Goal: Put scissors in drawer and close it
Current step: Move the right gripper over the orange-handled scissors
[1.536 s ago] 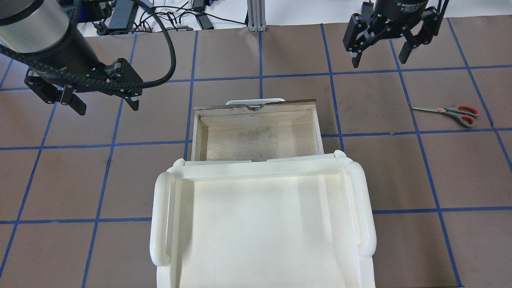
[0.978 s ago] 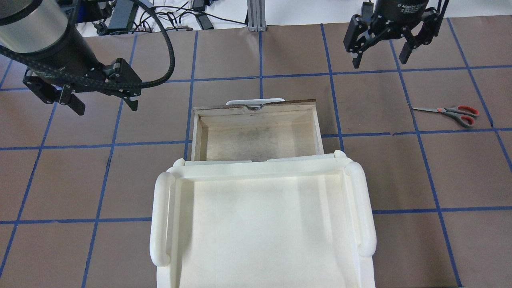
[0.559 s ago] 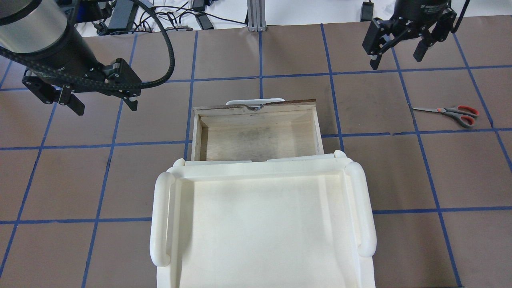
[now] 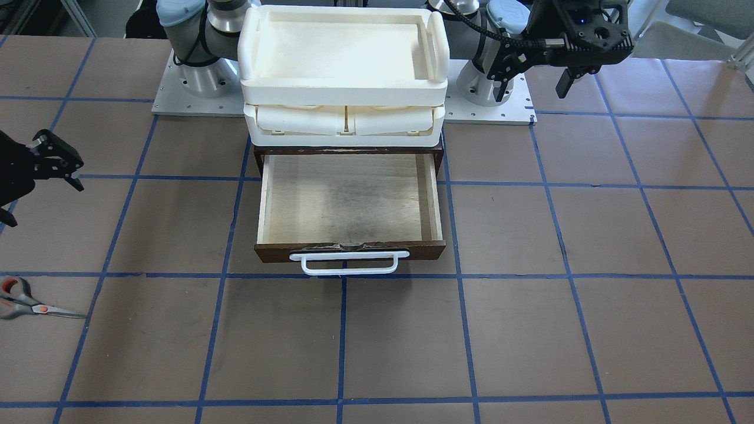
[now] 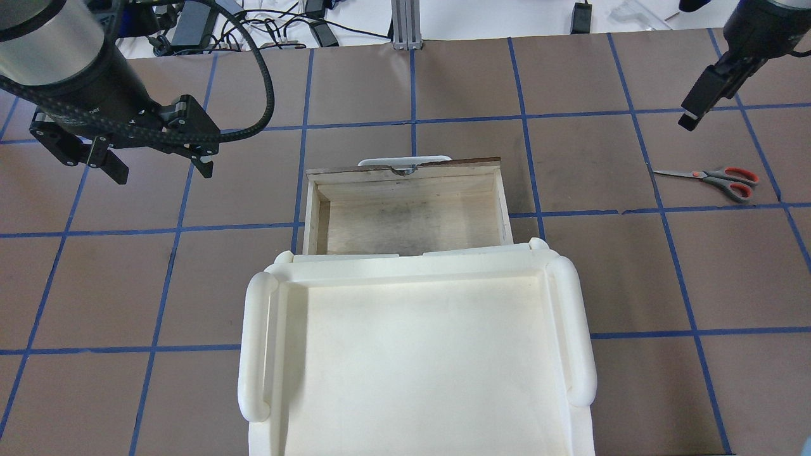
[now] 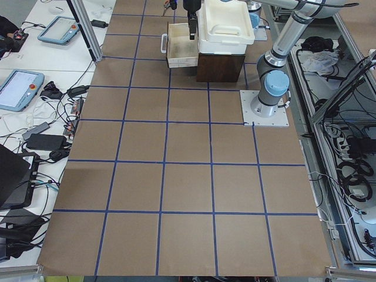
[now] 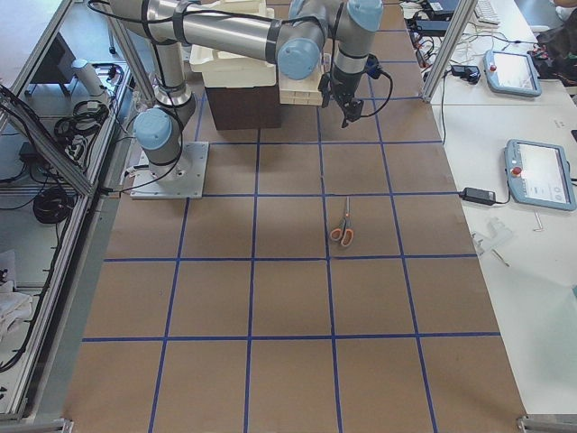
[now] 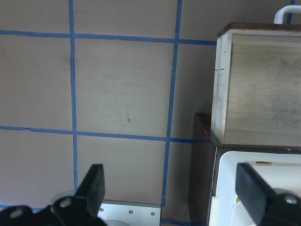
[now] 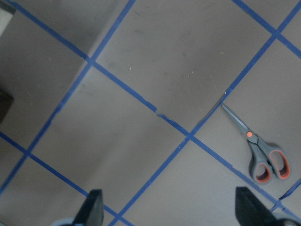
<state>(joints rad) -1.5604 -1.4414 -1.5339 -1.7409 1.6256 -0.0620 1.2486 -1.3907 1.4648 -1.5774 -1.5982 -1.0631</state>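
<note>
The scissors (image 5: 713, 179) lie flat on the brown table at the right, handles pointing right; they also show in the front view (image 4: 23, 300) and low right in the right wrist view (image 9: 258, 150). The drawer (image 5: 405, 166) stands pulled open and empty under the cream unit, with its white handle on the far side (image 4: 349, 263). My right gripper (image 9: 171, 207) is open and empty, hovering beyond and above the scissors; one finger (image 5: 700, 101) shows in the overhead view. My left gripper (image 5: 161, 171) is open and empty, in the air left of the drawer.
A cream-white plastic tray unit (image 5: 405, 269) sits on top of the drawer's cabinet in the near middle. Cables and power bricks (image 5: 196, 25) lie past the table's far edge. Blue tape lines grid the brown table.
My right gripper has swung right and turned, from far right of the drawer to near the scissors. My left gripper has drifted slightly left. Scissors and drawer have not moved.
</note>
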